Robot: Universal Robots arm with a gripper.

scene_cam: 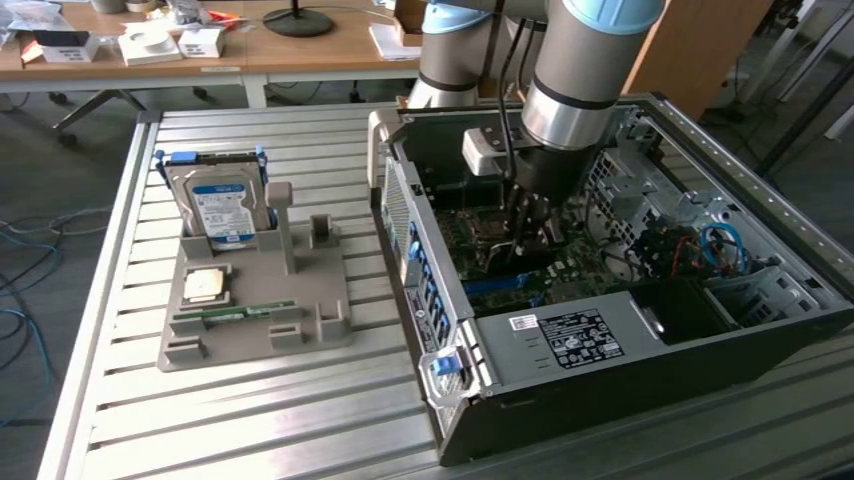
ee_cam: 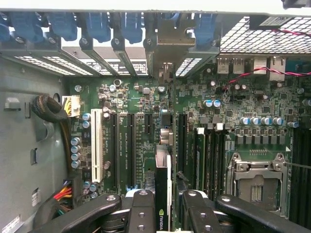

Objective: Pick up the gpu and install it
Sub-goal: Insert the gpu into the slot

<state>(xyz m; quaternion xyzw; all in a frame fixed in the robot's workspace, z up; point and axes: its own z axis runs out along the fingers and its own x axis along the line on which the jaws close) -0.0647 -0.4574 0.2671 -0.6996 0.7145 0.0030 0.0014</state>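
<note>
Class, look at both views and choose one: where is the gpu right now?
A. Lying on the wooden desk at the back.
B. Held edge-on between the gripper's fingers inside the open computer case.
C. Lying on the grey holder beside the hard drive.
B: in the wrist view the gpu stands edge-on, clamped in the gripper, above the slots of the motherboard inside the computer case.

Big metal table [scene_cam: 267,420] w/ long silver slats is in front. Grey floor [scene_cam: 54,160] round it, w/ blue cables [scene_cam: 30,232] lying on the exterior view's left. At the back, a wooden desk [scene_cam: 320,50] on white legs, w/ white boxes [scene_cam: 150,45] & a black round stand base [scene_cam: 296,20] on top. Dark legs [scene_cam: 91,108] under it. Brown wood board [scene_cam: 701,55] stands on the exterior view's right. Light is soft & even.
</note>
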